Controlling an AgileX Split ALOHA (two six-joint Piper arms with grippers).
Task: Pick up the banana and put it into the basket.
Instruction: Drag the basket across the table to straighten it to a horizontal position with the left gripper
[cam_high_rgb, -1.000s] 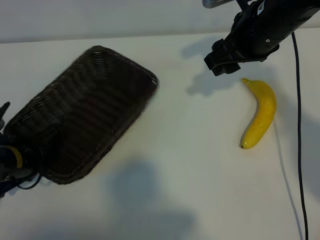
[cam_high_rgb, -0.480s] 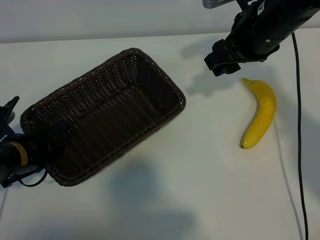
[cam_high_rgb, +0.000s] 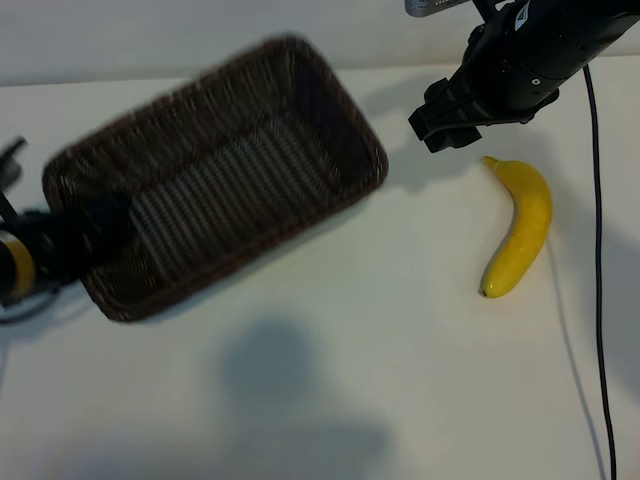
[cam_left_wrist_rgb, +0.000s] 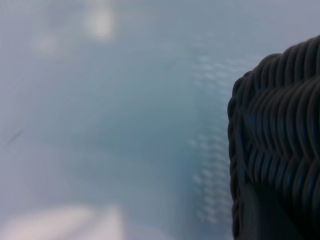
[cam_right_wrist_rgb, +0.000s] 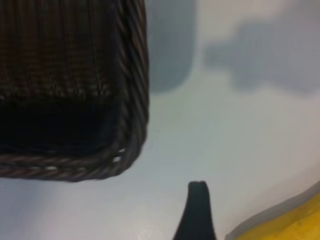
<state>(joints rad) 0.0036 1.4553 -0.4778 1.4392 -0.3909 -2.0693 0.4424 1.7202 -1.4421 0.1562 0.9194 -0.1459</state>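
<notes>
The dark-brown wicker basket (cam_high_rgb: 230, 180) hangs tilted above the table's left half. My left gripper (cam_high_rgb: 100, 235) is shut on the basket's short wall at the left end. In the left wrist view the basket's weave (cam_left_wrist_rgb: 280, 140) fills one side. The yellow banana (cam_high_rgb: 522, 225) lies on the table at the right, apart from both grippers. My right gripper (cam_high_rgb: 445, 125) hovers open just beyond the banana's stem end, holding nothing. The right wrist view shows one dark finger (cam_right_wrist_rgb: 197, 210), a corner of the basket (cam_right_wrist_rgb: 75, 75) and an edge of the banana (cam_right_wrist_rgb: 290, 225).
A black cable (cam_high_rgb: 598, 300) runs down the table's right side, past the banana. The white table (cam_high_rgb: 330, 380) stretches bare between basket and banana and toward the front edge.
The basket has risen off the table and swung toward the back and right in my left gripper's hold. The right arm and the banana have not moved.
</notes>
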